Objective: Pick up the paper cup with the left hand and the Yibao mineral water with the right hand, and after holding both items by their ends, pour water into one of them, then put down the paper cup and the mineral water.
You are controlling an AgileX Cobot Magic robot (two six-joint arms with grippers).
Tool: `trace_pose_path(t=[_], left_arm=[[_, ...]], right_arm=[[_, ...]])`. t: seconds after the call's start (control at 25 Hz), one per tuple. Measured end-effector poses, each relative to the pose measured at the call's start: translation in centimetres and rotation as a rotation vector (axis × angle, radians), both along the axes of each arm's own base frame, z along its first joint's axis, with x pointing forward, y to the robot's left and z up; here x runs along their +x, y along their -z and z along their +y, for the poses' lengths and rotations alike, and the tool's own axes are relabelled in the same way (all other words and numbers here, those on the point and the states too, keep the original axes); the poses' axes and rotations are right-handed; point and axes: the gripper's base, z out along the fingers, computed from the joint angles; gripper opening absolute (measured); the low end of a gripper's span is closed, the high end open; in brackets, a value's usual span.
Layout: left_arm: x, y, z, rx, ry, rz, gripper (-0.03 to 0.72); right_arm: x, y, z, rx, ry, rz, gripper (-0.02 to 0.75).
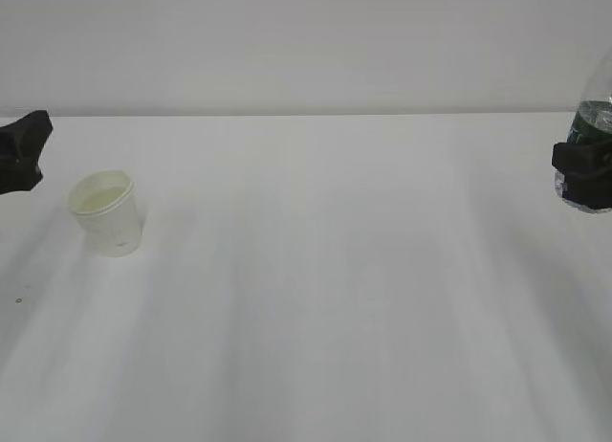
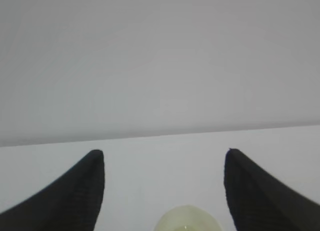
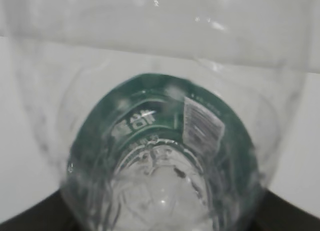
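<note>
The paper cup (image 1: 106, 212) stands upright on the white table (image 1: 316, 298) at the left, with a pale cream inside. My left gripper (image 1: 21, 151) is just left of it and a little behind, apart from it. In the left wrist view the left gripper (image 2: 163, 154) is open and empty, and the cup's rim (image 2: 188, 220) shows low between its fingers. My right gripper (image 1: 581, 170) at the right edge is shut on the lower body of the upright Yibao mineral water (image 1: 595, 126). The clear bottle fills the right wrist view, and the dark fingers (image 3: 295, 213) only show at the bottom corners.
The white table runs back to a plain grey wall (image 1: 306, 40). A tiny dark speck (image 1: 19, 299) lies near the left front. I cannot tell whether the bottle's base touches the table.
</note>
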Motion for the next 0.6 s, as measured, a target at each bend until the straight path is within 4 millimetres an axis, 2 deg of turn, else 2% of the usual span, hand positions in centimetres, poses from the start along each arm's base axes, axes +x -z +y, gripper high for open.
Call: trace_pose_path(t=[0.16,0.6], left_arm=[[0.8,-1.2,-0.1,0.0,-0.001,-0.018,0.529],[3.2,-3.2,-0.3,0.024,-0.009,0.109,0.515]], right_arm=[[0.0,0.0,0.0,0.0,0.0,0.0,0.401],[0.0,0.0,0.0,0.0,0.0,0.0,0.4]])
